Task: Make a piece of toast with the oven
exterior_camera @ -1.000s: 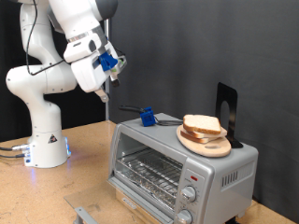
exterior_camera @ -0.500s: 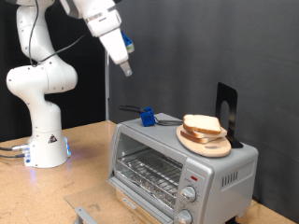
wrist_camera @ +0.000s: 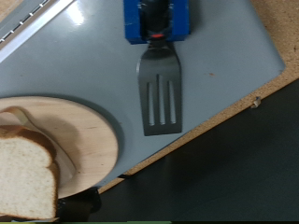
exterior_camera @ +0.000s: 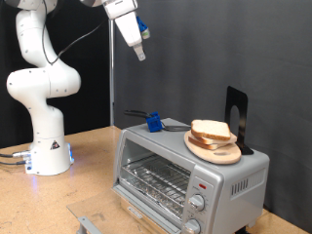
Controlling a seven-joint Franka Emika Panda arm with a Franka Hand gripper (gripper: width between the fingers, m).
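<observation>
While toast (exterior_camera: 212,130) sits atop oven (exterior_camera: 185,166), pincer (exterior_camera: 142,52) hovers high, open/shut unclear.

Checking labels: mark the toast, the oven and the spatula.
piece of toast (exterior_camera: 211,129), exterior view, pale top face of the upper slice.
oven (exterior_camera: 230,168), exterior view, silver top panel near the right end.
spatula (wrist_camera: 160,91), wrist view, slotted black blade.

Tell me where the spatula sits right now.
The spatula lies on top of the oven, toward the exterior view's left of the round wooden plate holding the bread slices; its handle sits in a blue holder.
</observation>
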